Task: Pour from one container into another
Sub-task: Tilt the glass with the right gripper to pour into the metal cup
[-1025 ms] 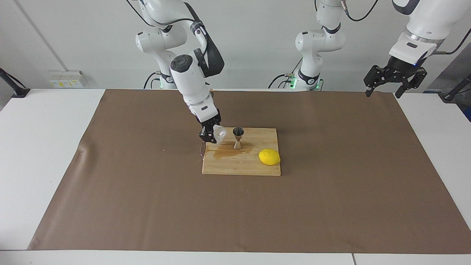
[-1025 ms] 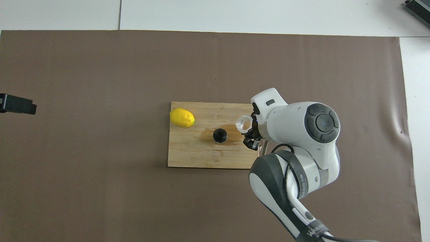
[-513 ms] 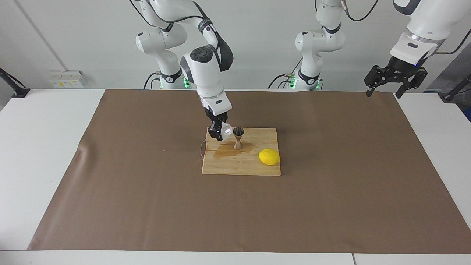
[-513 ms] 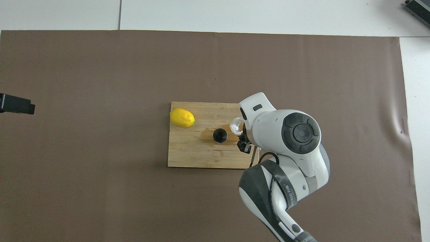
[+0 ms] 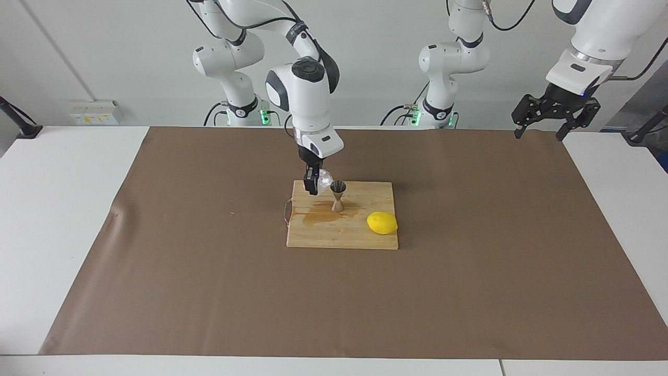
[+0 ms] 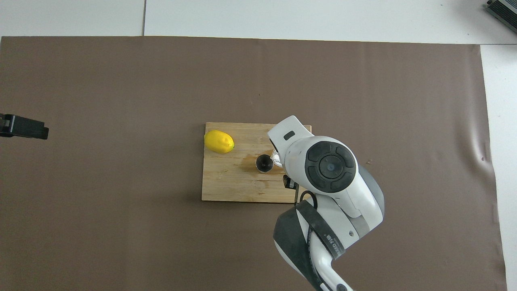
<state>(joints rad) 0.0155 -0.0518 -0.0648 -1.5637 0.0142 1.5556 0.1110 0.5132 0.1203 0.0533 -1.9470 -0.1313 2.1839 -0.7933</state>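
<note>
R gripper (image 5: 314,184) holding cup (image 5: 324,181), tilted at jigger (image 5: 338,194) rim
Jigger upright on board (image 5: 342,235) w/ lemon (image 5: 381,223); L gripper (image 5: 553,112) wide open, waiting over mat corner

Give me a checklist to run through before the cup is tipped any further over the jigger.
1. Right claw shut on the cup: ok.
2. Cup rim at the jigger's mouth: ok; whether they touch, cannot tell.
3. Jigger upright on the board: ok.
4. Board dry: not ok, a wet stain spreads around the jigger's foot.
5. Lemon apart from the jigger: ok.
6. Left claw open, waiting over the mat's corner at its own end: ok.
</note>
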